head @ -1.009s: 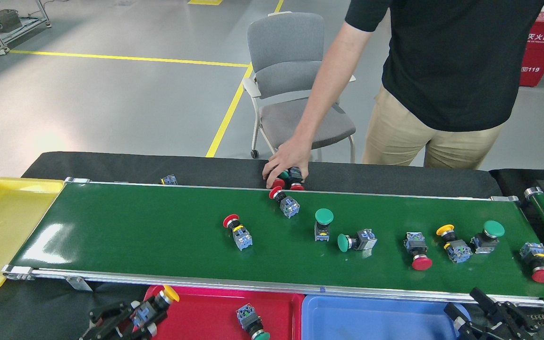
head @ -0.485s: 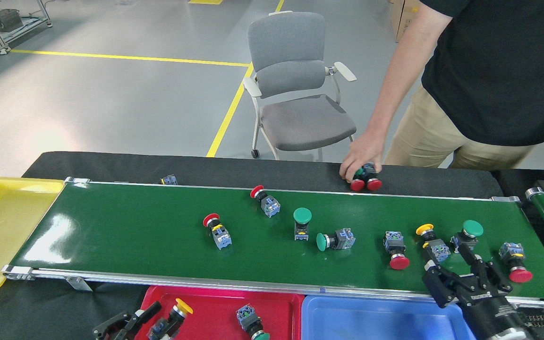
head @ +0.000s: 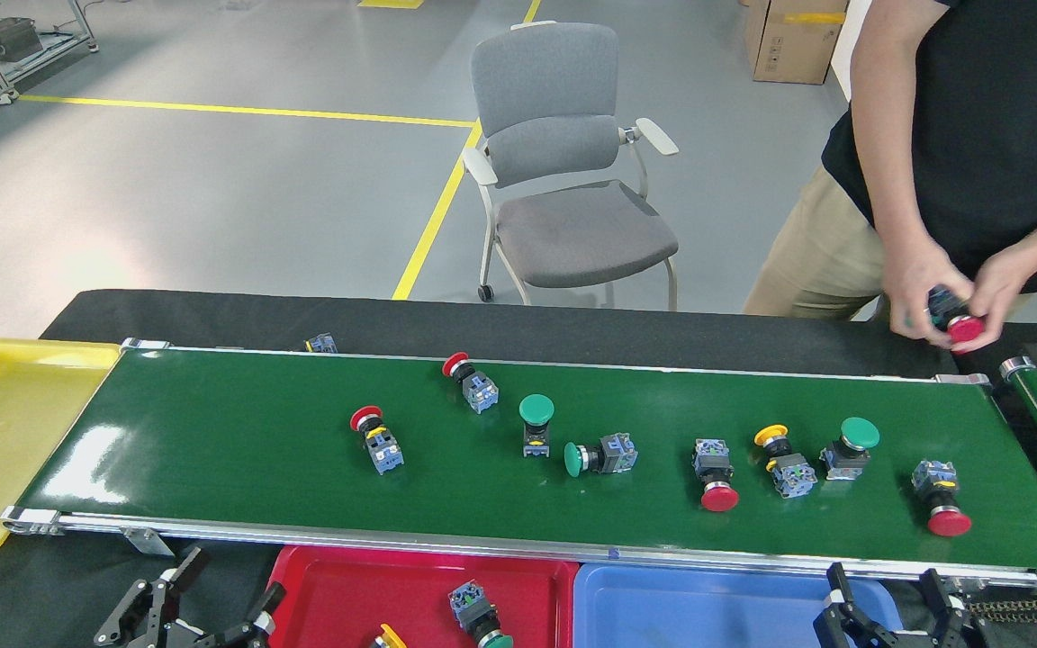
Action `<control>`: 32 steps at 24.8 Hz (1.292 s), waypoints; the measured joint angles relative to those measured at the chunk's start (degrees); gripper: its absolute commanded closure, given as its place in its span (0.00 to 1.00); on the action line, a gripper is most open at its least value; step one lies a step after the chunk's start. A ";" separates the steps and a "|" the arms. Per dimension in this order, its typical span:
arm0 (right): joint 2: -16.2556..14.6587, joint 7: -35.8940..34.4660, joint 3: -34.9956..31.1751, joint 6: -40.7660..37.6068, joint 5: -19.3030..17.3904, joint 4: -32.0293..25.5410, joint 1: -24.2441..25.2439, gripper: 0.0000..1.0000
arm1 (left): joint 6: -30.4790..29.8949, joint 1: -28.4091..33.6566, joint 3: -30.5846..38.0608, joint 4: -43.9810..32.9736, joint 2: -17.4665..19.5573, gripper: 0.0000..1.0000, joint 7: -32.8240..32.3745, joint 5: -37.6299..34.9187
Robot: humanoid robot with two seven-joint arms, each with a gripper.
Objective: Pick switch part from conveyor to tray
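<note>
While both arms hang low at the near edge, the left gripper (head: pixel 190 598) stands wide and empty beside the red tray (head: pixel 347 594), and the right gripper (head: pixel 888 598) stands wide over the blue tray (head: pixel 698 603). On the conveyor (head: pixel 212 450), 8 switch parts lie scattered; the red-capped switch (head: pixel 715 472) lies nearest the right gripper's side. A good pick probably means coming down across its blue body, not the cap. At the far right corner, a person's hands (head: pixel 942 297) hold another switch.
</note>
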 measured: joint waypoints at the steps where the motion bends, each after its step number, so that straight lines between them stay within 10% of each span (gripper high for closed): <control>1: 0.00 -0.24 1.45 0.05 0.00 0.02 -0.95 0.03 | 0.27 -0.72 -0.17 0.19 0.00 0.00 -0.09 -0.33; 12: -0.03 7.01 25.10 8.44 1.70 16.13 -21.17 0.07 | 5.85 -19.17 -4.50 13.59 -5.35 0.00 -6.30 -12.16; 18: -1.04 7.60 33.59 17.12 2.04 25.79 -27.94 0.74 | 8.42 -27.55 -4.62 24.36 -5.02 0.00 -6.75 -12.56; 26: -1.97 8.70 34.44 13.25 0.64 25.32 -28.30 0.89 | 11.58 -33.86 -4.76 34.31 -4.18 0.01 -6.82 -12.65; 28: -2.68 9.19 34.44 9.91 -1.43 22.16 -27.51 0.88 | 13.14 -35.20 -4.80 36.54 -2.41 0.15 -6.95 -12.65; 30: -5.29 9.43 34.35 4.05 -4.61 17.30 -25.47 0.86 | 14.05 -35.81 -4.79 38.47 -1.43 0.62 -6.94 -12.64; 32: -7.08 9.53 34.31 -3.64 -6.94 13.35 -22.59 0.82 | 14.22 -35.85 -4.81 39.35 -1.25 0.82 -6.77 -12.55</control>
